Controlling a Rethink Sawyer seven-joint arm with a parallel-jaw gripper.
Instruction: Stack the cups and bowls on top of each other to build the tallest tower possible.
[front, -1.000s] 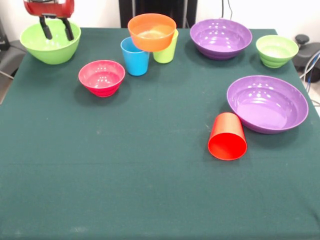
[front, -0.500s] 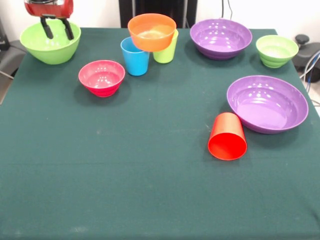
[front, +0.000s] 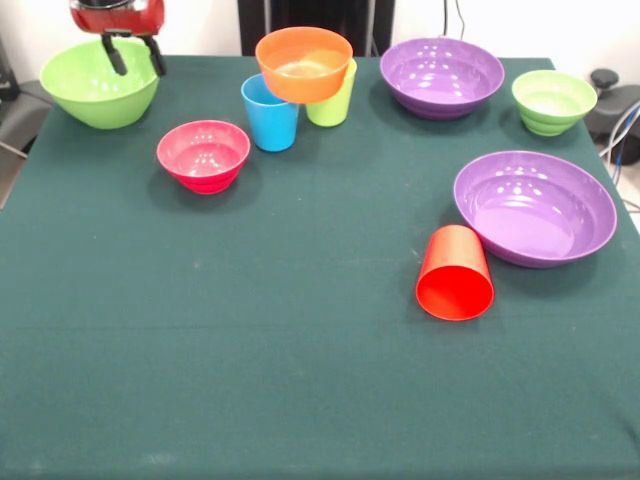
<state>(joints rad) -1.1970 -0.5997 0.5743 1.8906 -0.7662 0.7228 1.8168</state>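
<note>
Only one piece was stacked when you looked: the orange bowl (front: 304, 63) rested on the cups beside the blue cup (front: 270, 113), while the gripper (front: 133, 55) hung open and empty over the large green bowl (front: 98, 84).

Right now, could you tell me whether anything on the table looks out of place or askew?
Yes. The red cup lies tipped on its side beside the near purple bowl, its mouth facing the camera. The orange bowl sits raised above the lime green cup and looks tilted.
</note>
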